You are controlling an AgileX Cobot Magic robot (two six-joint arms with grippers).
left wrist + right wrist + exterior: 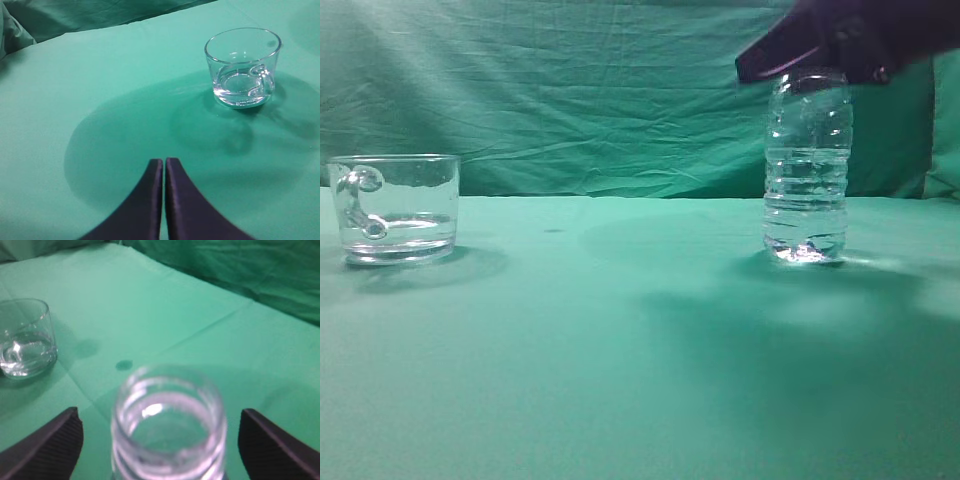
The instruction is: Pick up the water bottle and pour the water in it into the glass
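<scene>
You have one water bottle (807, 165) upright at right of the exterior frame and one glass (395, 208) at far left. Right gripper (160, 440): jaws wide, straddling the bottle's neck without contact. Left gripper (164, 165): jaws pressed together, empty.

Green cloth-covered table (620, 340) carries a tall clear ribbed plastic bottle (807, 170), upright, well right of a short clear handled glass mug (395, 208).

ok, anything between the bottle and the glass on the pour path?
Nothing visible. Bare green cloth lies between the water bottle and the glass. The right hand is open with fingers either side of the bottle neck; the left hand is shut, short of the glass.
</scene>
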